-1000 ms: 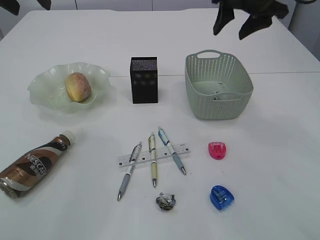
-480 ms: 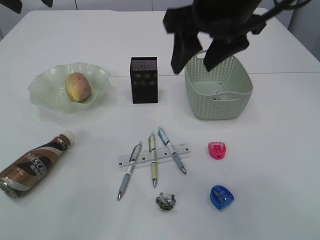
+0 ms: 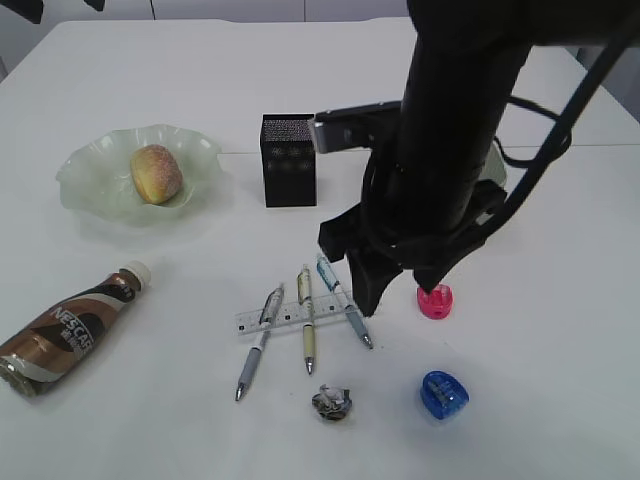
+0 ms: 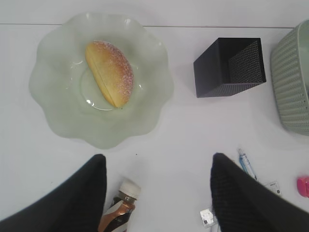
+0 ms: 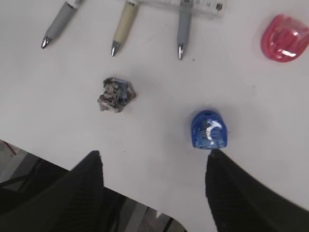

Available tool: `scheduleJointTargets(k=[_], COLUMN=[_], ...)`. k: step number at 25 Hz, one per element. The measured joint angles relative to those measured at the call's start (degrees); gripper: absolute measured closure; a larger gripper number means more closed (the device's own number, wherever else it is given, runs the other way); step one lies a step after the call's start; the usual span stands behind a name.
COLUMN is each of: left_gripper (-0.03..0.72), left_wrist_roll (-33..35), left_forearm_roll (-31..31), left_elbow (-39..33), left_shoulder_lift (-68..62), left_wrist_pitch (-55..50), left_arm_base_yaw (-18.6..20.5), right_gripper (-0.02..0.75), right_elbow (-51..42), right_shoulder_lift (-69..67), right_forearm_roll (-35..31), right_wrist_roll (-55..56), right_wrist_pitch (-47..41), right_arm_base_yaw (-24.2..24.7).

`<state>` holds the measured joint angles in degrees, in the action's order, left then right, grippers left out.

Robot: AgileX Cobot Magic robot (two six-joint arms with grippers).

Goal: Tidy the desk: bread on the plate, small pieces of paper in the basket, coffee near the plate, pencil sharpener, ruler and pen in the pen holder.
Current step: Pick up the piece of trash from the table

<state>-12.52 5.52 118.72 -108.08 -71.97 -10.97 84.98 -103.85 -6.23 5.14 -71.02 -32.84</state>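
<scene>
1. Bread: lies in the plate, at ten o'clock on the desk. That part of the task reads as done.
2. Coffee: lies on its side at eight o'clock, cap toward the plate, apart from it. Judged not yet placed.
3. Pen holder: stands upright near twelve o'clock, beside the basket, which the right arm mostly hides in the exterior view. Contents not visible.
4. Ruler: lies flat at centre with three pens laid across it, tips toward six o'clock. All await the holder.
5. Pink sharpener at four o'clock, blue sharpener at five o'clock; both loose on the desk.
6. Crumpled paper: at six o'clock, just beyond the pen tips, meant for the basket.
7. Right gripper: hangs over the paper and blue sharpener, jaws spread wide, holding and touching nothing; the blue sharpener sits just at its right fingertip. Likely placed for a pick there.
8. Left gripper: hangs high over the plate and coffee cap, jaws spread wide, empty.
</scene>
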Motion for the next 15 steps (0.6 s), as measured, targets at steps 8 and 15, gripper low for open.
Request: scheduleJointTargets(k=[8, 15], left_gripper=[0.192, 0.192], left_wrist_roll=[0.1, 0.1], left_forearm_roll=[0.2, 0.2], left_elbow=[0.0, 0.0], left_shoulder_lift=[0.3, 0.3], left_wrist_pitch=[0.0, 0.0], left_arm_base_yaw=[0.0, 0.0], right_gripper=[0.262, 0.263], right_elbow=[-0.6, -0.6], right_shoulder_lift=[-6.5, -12.5], right_forearm_roll=[-3.2, -3.6], right_wrist_roll=[-0.6, -1.4], right_wrist_pitch=[0.8, 2.1], right_arm_base_yaw=[-2.3, -4.1])
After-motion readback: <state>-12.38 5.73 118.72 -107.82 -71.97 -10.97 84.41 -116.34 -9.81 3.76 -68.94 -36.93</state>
